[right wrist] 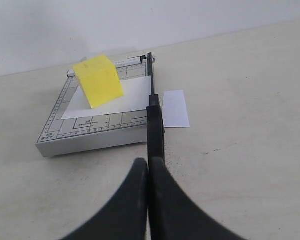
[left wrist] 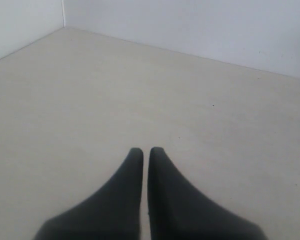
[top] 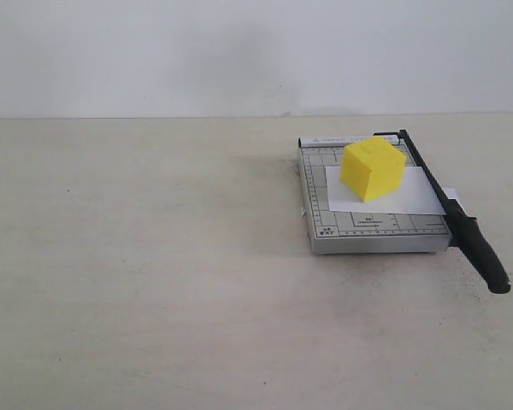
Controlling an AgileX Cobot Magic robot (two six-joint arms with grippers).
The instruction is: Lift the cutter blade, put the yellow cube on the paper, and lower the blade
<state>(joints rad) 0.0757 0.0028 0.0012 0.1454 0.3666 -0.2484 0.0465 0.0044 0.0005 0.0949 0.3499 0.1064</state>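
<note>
Yellow cube (top: pixel 373 170): sits on the paper in the right half of the exterior view, a little above mid-height, turned so one corner faces the camera.
Paper (top: pixel 389 198): white sheet lying flat on the gridded base, under the cube, reaching right to the blade line.
Cutter blade (top: pixel 453 211): down, lying along the right edge of the base; its thick black handle sticks out past the front edge toward the lower right of the frame.
Cutter base (top: pixel 372 243): grey, flat on the counter, right of centre.
White strip (right wrist: pixel 175 108): on the counter just beside the base, on the far side of the blade from the cube; I cannot tell whether it is cut off from the sheet.
Right pincer (right wrist: pixel 148 161): fingers pressed together, holding nothing; not seen in the exterior view.
Left pincer (left wrist: pixel 146 150): fingers closed to a thin slit, holding nothing, over bare counter.
Counter (top: pixel 154 273): pale beige, filling the lower part of the frame.
Wall (top: pixel 197 51): plain white, across the top.
</note>
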